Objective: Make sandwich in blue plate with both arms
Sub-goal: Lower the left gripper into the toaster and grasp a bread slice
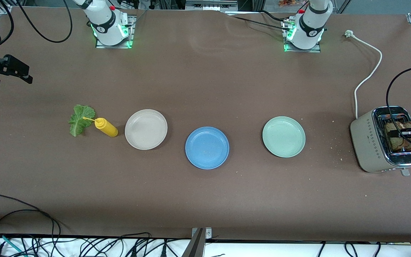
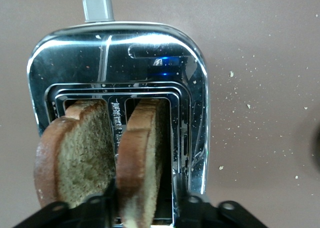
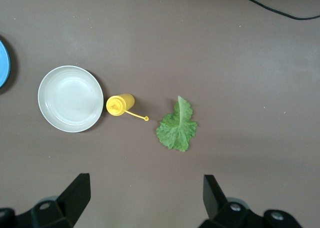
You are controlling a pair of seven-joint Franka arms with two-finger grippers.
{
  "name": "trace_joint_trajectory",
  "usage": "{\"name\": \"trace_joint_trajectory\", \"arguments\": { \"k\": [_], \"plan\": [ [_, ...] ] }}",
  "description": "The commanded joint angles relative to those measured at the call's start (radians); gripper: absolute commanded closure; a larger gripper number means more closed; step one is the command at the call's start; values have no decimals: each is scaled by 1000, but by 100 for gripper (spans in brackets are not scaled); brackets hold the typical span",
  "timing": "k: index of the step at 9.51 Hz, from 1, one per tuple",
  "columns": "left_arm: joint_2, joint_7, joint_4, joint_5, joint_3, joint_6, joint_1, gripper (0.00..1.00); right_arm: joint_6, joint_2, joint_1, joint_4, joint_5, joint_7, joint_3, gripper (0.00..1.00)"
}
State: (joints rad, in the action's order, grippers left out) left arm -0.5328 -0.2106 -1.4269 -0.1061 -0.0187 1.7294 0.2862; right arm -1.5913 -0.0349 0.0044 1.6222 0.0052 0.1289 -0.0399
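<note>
Two bread slices (image 2: pixel 75 153) stand in the toaster (image 1: pixel 384 142) at the table's left-arm edge. The left gripper (image 2: pixel 145 208) straddles one, fingers half closed. Toast is light, stiff, crumbly: pinch its flat faces gently. The right gripper (image 3: pixel 145 200) waits wide open over the lettuce (image 3: pixel 176 128). The blue plate (image 1: pixel 207 147) sits mid-table.

1. The left arm reaches in from its end of the table, wrist angled down.
2. The left gripper (image 2: pixel 145 208) points down at a slight tilt, one finger (image 2: pixel 102 205) on each side of a bread slice (image 2: pixel 142 158), jaws partly closed around it.
3. The right arm waits, raised at its own end.
4. The right gripper (image 3: pixel 145 200) hangs in the air with fingers (image 3: pixel 75 193) spread wide, holding nothing.
</note>
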Motion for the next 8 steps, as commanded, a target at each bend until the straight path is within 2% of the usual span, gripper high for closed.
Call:
{"name": "trace_joint_trajectory", "arguments": {
  "k": [1, 3, 5, 8],
  "plan": [
    [-6, -23, 8, -26, 6, 6, 7, 100, 8, 9, 3, -22, -2, -11, 0, 0],
    [-4, -82, 13, -21, 5, 4, 16, 100, 8, 7, 3, -22, -4, -11, 0, 0],
    [10, -87, 89, -26, 8, -31, 21, 100, 8, 7, 3, -22, -2, -11, 0, 0],
    [77, -89, 175, -12, 25, -222, 13, 100, 8, 7, 3, -22, -2, -11, 0, 0]
  ]
}}
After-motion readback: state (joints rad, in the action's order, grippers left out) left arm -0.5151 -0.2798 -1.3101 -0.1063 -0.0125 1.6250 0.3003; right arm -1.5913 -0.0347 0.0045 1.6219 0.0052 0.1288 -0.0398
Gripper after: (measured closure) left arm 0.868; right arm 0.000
